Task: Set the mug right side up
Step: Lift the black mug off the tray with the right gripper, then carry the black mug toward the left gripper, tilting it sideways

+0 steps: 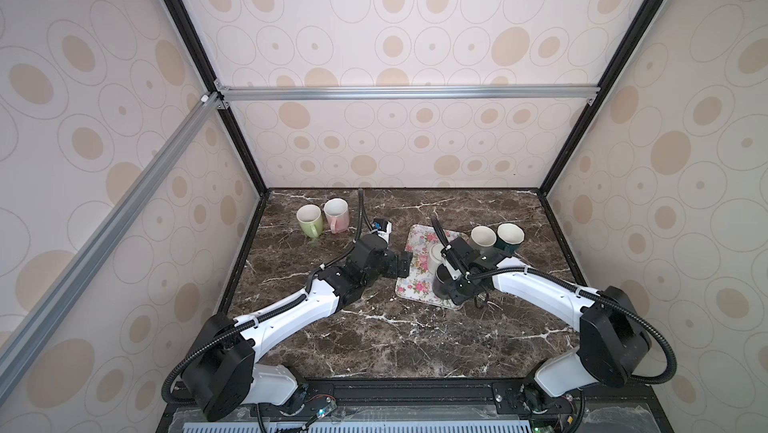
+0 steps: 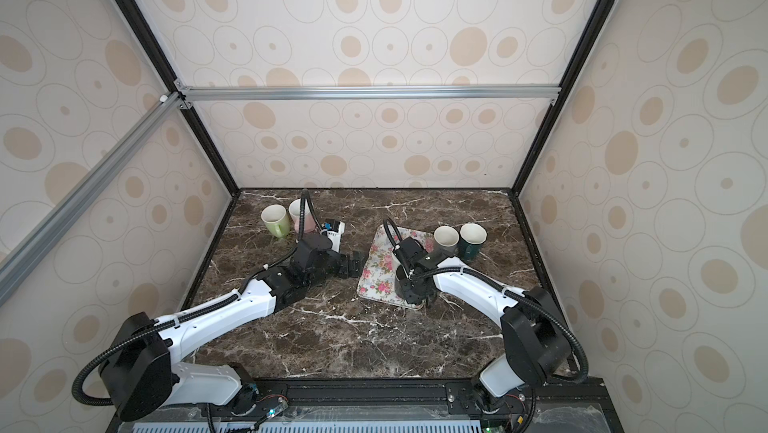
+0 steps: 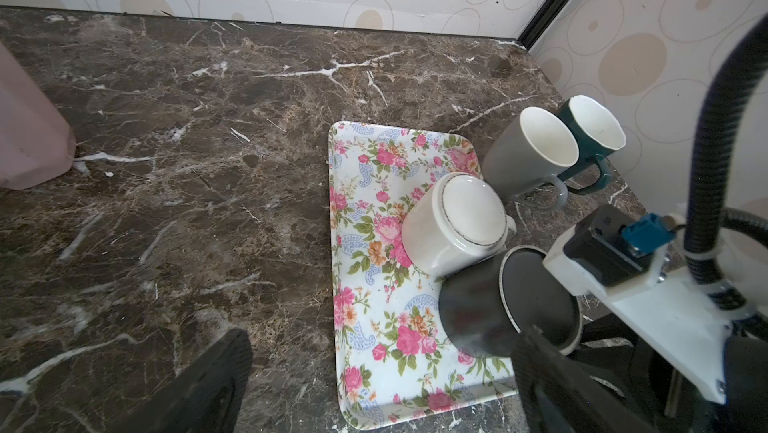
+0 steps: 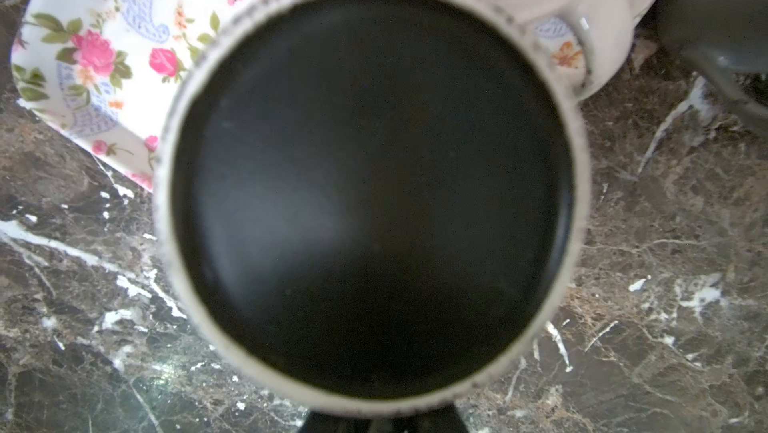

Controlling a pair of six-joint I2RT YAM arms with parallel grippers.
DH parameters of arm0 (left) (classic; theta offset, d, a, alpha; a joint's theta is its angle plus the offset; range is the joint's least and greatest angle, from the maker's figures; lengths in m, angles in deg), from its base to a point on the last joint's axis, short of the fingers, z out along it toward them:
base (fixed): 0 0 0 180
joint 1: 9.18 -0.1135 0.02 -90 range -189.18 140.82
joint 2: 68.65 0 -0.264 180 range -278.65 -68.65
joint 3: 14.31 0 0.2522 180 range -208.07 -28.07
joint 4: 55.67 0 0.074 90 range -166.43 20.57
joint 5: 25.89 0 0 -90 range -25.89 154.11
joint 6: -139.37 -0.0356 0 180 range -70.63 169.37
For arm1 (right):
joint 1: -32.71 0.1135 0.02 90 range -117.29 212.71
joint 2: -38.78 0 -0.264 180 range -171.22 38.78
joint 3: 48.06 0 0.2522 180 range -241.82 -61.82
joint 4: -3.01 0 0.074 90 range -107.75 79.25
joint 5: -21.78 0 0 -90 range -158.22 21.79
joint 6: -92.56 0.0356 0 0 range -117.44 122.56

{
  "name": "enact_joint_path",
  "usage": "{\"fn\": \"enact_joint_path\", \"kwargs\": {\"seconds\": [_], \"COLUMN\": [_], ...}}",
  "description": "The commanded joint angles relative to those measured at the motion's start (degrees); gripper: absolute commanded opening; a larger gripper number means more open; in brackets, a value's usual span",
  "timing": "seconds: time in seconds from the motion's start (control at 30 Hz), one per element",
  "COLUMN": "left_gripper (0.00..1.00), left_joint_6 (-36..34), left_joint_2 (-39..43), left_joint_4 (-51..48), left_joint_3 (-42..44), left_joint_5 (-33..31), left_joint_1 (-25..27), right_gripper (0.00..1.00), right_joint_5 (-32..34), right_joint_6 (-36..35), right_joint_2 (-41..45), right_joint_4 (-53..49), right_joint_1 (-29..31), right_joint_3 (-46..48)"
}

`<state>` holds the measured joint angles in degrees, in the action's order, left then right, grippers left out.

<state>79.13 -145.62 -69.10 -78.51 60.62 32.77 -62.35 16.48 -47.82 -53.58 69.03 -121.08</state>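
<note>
Upside-down black mug point(image 3: 469, 310) stands at the near end of the flowered tray point(image 3: 332, 244), seemingly directly under the right fingers point(image 4: 374, 424); whether they grasp it, I cannot tell. The left fingers point(image 3: 216, 385), spread wide, hover just left.

The tray point(image 3: 362, 186) is white with pink roses. The black mug point(image 3: 469, 318) has a pale base ring. The table point(image 3: 208, 161) is white-veined brown marble.
</note>
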Motion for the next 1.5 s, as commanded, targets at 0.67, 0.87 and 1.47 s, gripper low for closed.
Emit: {"fn": "enact_joint_path", "kwargs": {"seconds": [0.67, 0.87, 1.47], "left_gripper": [0.98, 0.98, 0.98], "left_joint_6": [0.1, -0.4, 0.4], "left_joint_2": [-0.1, -0.1, 6.5], "left_joint_4": [-0.4, -1.3, 1.4], "left_joint_3": [0.8, 0.2, 2.9], "left_joint_5": [1.6, 2.2, 3.5], "left_joint_1": [0.1, 0.2, 0.2], "right_gripper": [0.00, 0.00, 0.00], "right_joint_5": [-11.0, -13.6, -18.9], "right_joint_6": [6.2, 8.5, 12.4], "right_joint_2": [10.3, 13.9, 17.6], "right_joint_4": [5.5, 8.8, 12.3], "right_joint_1": [0.3, 0.2, -0.2], "right_joint_3": [2.3, 4.8, -0.2]}}
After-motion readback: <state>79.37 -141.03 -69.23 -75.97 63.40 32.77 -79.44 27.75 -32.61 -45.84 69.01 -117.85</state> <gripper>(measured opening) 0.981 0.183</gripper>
